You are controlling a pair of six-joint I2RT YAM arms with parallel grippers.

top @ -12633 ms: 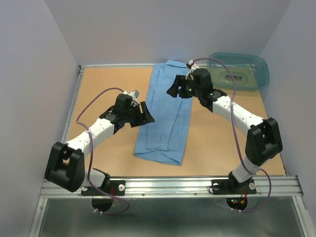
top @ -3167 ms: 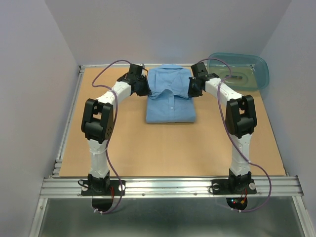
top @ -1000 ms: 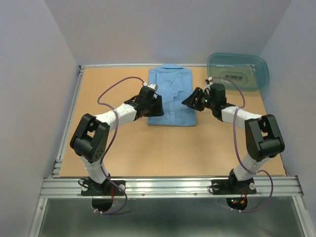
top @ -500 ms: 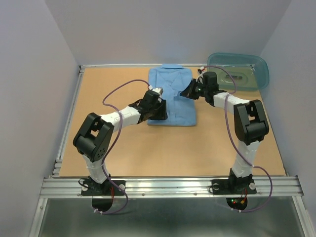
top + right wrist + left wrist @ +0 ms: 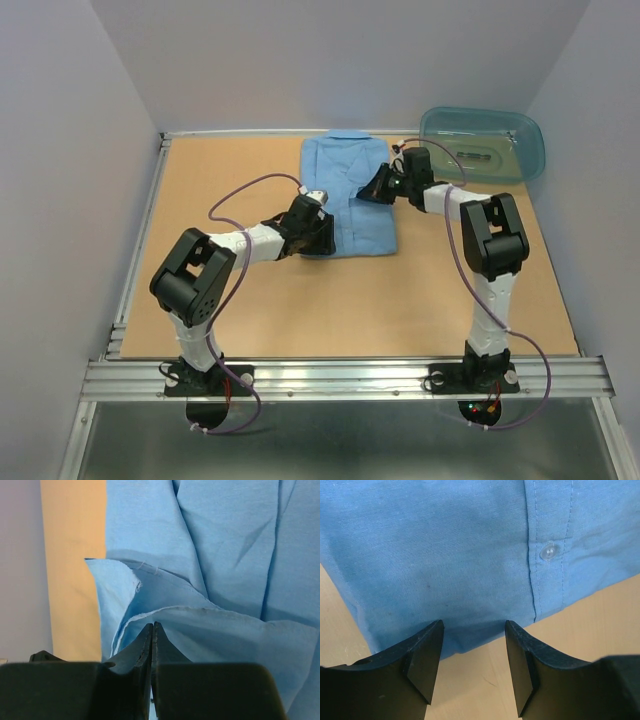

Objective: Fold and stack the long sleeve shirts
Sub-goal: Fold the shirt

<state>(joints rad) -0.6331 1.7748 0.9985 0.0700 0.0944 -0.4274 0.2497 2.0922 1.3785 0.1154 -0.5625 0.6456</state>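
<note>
One long sleeve shirt [image 5: 345, 195], light blue and folded into a rectangle with the collar at the far end, lies at the far middle of the table [image 5: 260, 300]. My left gripper [image 5: 322, 232] sits low at the shirt's near left corner. In the left wrist view it [image 5: 474, 630] is open, its fingers astride the near hem of the shirt [image 5: 445, 545], with bare wood between them. My right gripper [image 5: 378, 185] is over the middle of the shirt. The right wrist view shows it [image 5: 152, 626] shut, its tips pinched at a raised fold edge of the shirt [image 5: 225, 540].
A translucent teal plastic tub [image 5: 482, 143] stands at the far right corner, just behind the right arm. Grey walls close in the table on the left, the back and the right. A metal rail runs along the near edge.
The right gripper came down to the middle of the shirt and shut there. The left gripper came down at the shirt's near edge, staying open.
</note>
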